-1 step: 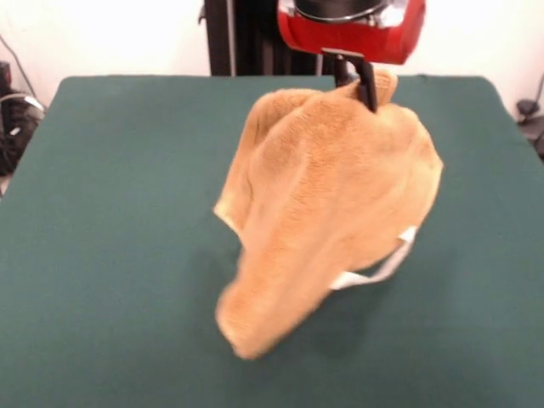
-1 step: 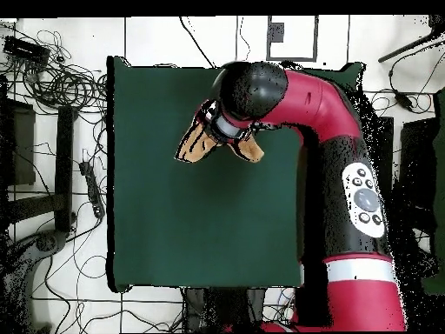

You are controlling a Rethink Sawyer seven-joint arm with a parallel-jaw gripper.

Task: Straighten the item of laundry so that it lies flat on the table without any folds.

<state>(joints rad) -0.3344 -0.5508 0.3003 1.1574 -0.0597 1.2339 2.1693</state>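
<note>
Overhead, arm (image 2: pixel 348 130) hides hand (image 1: pixel 367 85), towel (image 1: pixel 327 204) dangling, table (image 1: pixel 110 212) below.

The towel (image 1: pixel 327 204) hangs bunched from the hand (image 1: pixel 367 87), above the middle of the worktop (image 1: pixel 102 255). In the overhead view the arm (image 2: pixel 339 148) covers most of the towel, whose ends show on either side of the wrist.

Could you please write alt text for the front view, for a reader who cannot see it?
An orange-tan towel hangs bunched from the robot's gripper, lifted above the dark green table, with its lower end blurred. A white strip shows along the towel's lower right side, and the red arm enters from the top.
</note>
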